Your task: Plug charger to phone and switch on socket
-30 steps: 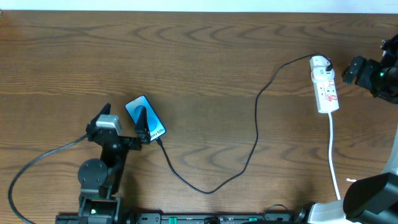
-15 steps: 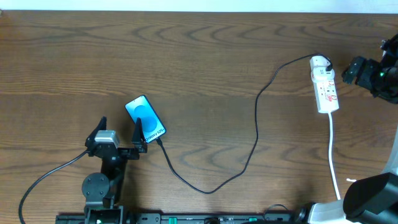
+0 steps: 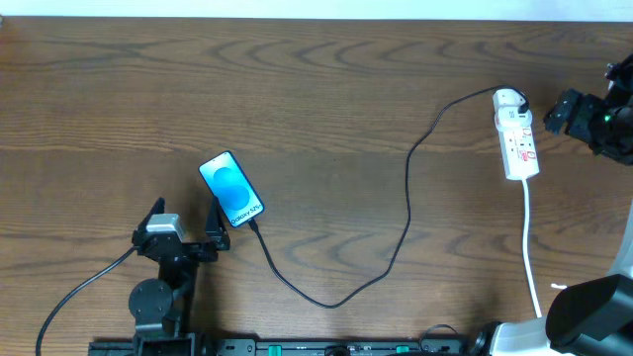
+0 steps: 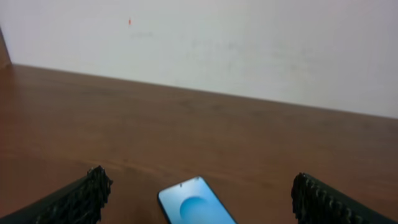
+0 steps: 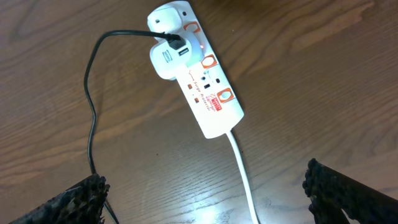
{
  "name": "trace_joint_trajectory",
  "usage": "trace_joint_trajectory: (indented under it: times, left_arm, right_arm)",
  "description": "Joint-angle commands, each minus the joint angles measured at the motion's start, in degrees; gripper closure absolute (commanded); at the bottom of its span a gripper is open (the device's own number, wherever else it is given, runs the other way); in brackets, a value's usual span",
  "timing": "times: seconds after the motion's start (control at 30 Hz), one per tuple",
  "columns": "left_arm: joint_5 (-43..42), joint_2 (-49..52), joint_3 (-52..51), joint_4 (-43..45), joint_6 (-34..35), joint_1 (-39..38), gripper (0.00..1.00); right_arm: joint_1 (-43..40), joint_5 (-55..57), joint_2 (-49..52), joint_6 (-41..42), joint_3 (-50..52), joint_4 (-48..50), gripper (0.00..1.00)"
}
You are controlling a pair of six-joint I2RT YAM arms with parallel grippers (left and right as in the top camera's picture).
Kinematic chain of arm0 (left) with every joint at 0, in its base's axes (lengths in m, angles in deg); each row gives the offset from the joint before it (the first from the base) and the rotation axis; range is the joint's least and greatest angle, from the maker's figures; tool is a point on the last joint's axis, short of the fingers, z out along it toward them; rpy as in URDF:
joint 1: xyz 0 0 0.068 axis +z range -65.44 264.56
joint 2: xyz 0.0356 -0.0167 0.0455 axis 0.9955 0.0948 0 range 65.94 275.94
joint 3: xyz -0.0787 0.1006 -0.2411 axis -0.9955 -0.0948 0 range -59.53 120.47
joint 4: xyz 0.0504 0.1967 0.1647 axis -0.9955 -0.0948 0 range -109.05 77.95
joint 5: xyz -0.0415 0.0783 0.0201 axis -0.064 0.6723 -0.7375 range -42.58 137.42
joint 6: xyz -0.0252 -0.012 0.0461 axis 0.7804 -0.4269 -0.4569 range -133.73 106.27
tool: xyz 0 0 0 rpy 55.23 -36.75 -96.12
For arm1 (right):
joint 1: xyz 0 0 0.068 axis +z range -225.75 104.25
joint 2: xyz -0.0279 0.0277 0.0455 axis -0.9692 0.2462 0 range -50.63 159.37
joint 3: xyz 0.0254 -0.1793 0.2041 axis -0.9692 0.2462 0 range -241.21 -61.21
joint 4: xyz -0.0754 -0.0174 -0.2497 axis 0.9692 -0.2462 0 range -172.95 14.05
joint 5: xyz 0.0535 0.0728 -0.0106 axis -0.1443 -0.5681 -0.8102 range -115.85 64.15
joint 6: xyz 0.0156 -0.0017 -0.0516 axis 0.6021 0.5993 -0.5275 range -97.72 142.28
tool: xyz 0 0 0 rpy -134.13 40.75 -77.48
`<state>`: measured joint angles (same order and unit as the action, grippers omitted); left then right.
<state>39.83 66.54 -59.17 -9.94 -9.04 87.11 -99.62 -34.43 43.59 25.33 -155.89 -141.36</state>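
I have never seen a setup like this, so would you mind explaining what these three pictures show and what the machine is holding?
These are two robot arms at a wooden table, each ending in a two-finger gripper. The wide picture comes from a fixed camera above. The other two come from cameras on the wrists, so the dark toothed shapes in their lower corners are that arm's own fingers. The left gripper stands open close to the phone, which lies face up with a blue screen. A thin black charger cable runs from the phone's lower end across the table to a white adapter seated in the socket strip. The right gripper, also open, looks down on that strip. A thick white cord leaves the strip. Neither gripper holds anything.
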Motion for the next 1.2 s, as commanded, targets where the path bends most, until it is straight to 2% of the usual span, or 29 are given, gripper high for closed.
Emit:
trace_joint_trajectory:
  times: [0.0, 0.07, 0.5, 0.7, 1.17]
  left_arm:
    - [-0.52, -0.52, -0.13, -3.89, 1.53, 0.28, 0.05]
    - [0.68, -0.52, -0.13, -5.86, 3.30, 0.28, 0.05]
    - [0.85, -0.52, -0.13, -5.79, 3.85, 0.28, 0.05]
    - [2.97, -0.52, -0.13, -5.99, 8.96, 0.28, 0.05]
    - [4.02, -0.52, -0.13, -6.19, 4.33, 0.28, 0.05]
  right_arm:
    - [-0.04, -0.37, -0.52, 0.76, -0.96, -0.13, 0.01]
    - [-0.04, -0.37, -0.50, 0.76, -0.96, -0.13, 0.01]
    - [-0.04, -0.37, -0.50, 0.74, -0.96, -0.13, 0.01]
    - [-0.04, -0.37, -0.50, 0.76, -0.96, -0.13, 0.01]
    - [-0.04, -0.37, -0.50, 0.76, -0.96, -0.13, 0.01]
